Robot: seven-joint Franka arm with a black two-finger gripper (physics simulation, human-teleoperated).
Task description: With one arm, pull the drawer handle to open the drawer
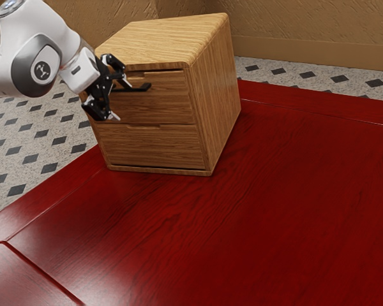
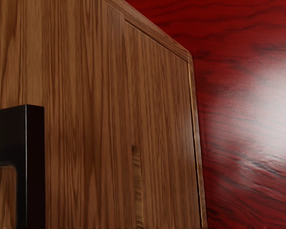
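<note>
- A wooden cabinet stands on a red table, near the edge at the exterior view's left.
- Its top drawer sits level with the lower drawer and is not visibly pulled out.
- A black handle juts from the top drawer's front.
- The gripper is at the handle's end on the exterior view's left, its fingers spread wide, one above and one below, clamping nothing.
- In the wrist view the handle is close under the hand.
</note>
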